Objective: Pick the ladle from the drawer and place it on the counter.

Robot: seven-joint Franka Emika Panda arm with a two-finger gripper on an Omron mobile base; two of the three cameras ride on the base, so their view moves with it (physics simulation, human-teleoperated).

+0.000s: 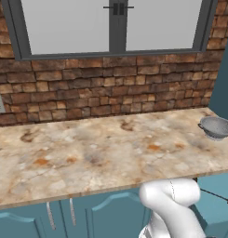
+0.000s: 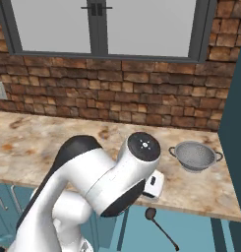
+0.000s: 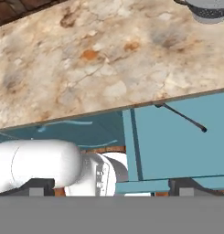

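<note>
The ladle (image 2: 151, 213) lies in the open teal drawer (image 2: 195, 229) under the counter's front edge, its round dark bowl near the edge and its thin handle running out toward the drawer front. In the hand view the ladle handle (image 3: 182, 118) slants across the drawer floor (image 3: 177, 146), and the bowl is hidden under the counter (image 3: 86, 68). A short piece of the handle (image 1: 217, 195) shows at the lower right of the left base view. My gripper (image 3: 113, 188) is open, its dark fingertips (image 3: 40, 187) wide apart, held above the drawer and away from the ladle.
A grey metal colander (image 2: 195, 156) stands on the counter (image 1: 97, 153) at the far right, next to a tall teal cabinet side (image 1: 224, 79). A brick wall (image 1: 110, 88) and a window back the counter. My own arm (image 2: 92, 182) blocks the middle of the right base view.
</note>
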